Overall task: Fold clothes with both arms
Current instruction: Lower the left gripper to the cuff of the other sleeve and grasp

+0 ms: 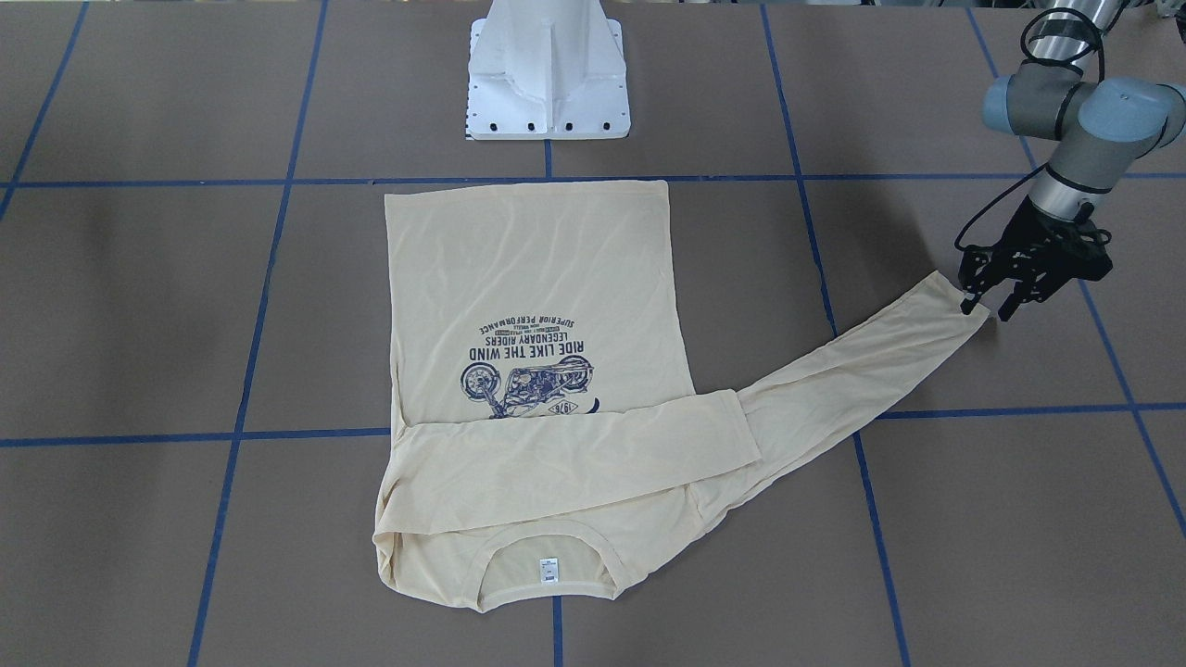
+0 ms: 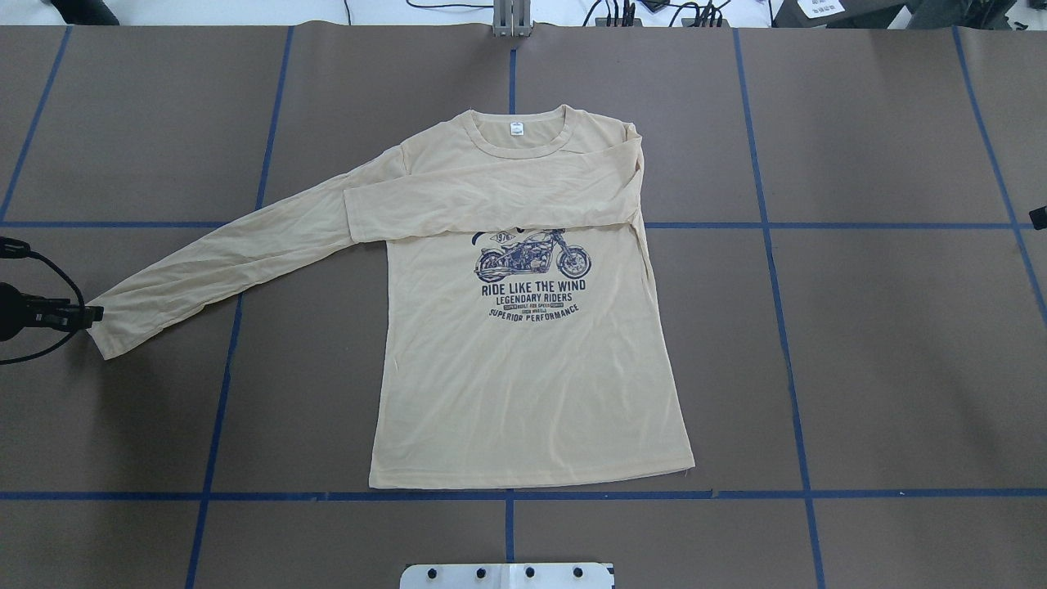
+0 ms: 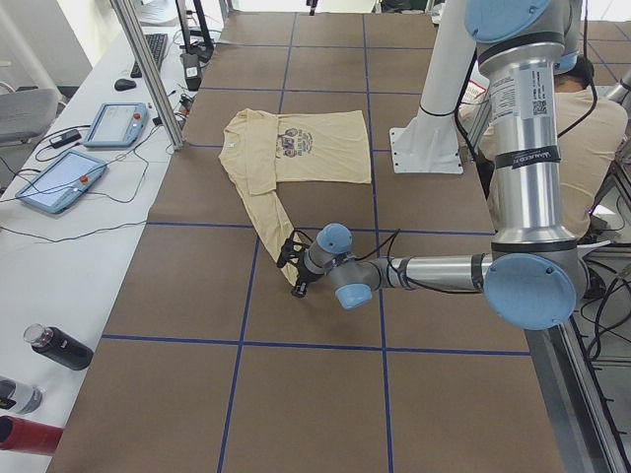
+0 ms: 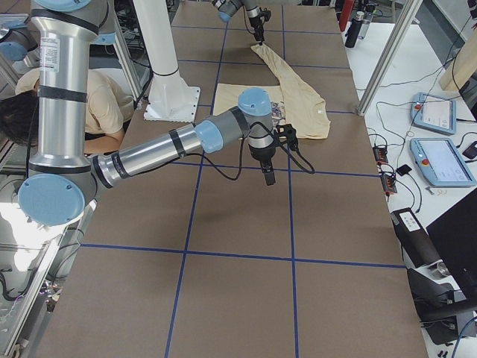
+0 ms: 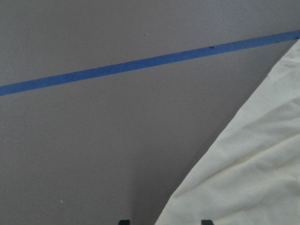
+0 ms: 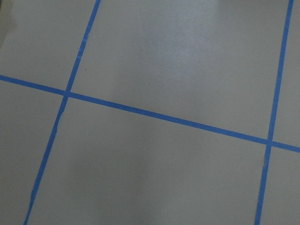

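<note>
The clothes, one cream-yellow long-sleeved T-shirt (image 2: 523, 368) with a navy motorcycle print, lie flat with the print up. One sleeve is folded across the chest (image 2: 491, 209). The other sleeve (image 1: 852, 361) stretches out sideways to my left gripper (image 1: 984, 306). That gripper is half open and closing at the cuff, its fingertips (image 5: 205, 221) spread to either side of the cloth edge in the left wrist view. My right gripper (image 4: 269, 177) hangs over bare table well away from the shirt; its fingers do not show in the right wrist view, but it is open.
The white pedestal base (image 1: 548, 83) stands just behind the shirt's hem. Blue tape lines (image 2: 785, 225) cross the brown table. Two tablets (image 3: 113, 123) and bottles (image 3: 59, 345) sit on a side bench. A seated person (image 4: 74, 104) is behind the robot.
</note>
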Motion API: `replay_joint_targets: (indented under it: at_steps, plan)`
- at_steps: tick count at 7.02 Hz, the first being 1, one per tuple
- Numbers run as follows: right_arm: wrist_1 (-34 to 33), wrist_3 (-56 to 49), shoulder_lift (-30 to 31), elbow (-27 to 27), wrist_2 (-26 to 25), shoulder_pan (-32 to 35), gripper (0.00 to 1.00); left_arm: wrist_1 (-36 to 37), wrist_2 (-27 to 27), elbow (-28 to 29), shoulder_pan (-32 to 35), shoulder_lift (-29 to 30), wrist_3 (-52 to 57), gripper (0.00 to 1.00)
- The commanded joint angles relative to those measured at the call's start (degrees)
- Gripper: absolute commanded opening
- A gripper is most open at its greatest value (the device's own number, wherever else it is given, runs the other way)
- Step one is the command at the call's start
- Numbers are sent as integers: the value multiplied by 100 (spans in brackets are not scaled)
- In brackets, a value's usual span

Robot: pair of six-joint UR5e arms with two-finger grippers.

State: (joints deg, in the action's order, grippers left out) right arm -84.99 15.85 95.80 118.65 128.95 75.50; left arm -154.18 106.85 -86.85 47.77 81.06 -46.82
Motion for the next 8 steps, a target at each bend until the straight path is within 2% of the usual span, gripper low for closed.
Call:
replay_joint_targets:
  at_steps: [1,2,4,7,8]
  plan:
    - [0,-3,0,0,-1,0,100,-60,3,45,-13,-2,-3,45]
    - [0,-3,-9,0,-1,0,100,-60,12,36,-22,6,-12,36]
    - [0,-3,0,0,-1,0,100,-130,29,27,-22,-2,-12,3]
    - [0,6,-9,9,8,0,100,-78,169,-217,13,-11,23,0]
    - [0,-3,-9,0,8,0,100,-43,596,-349,91,24,58,0]
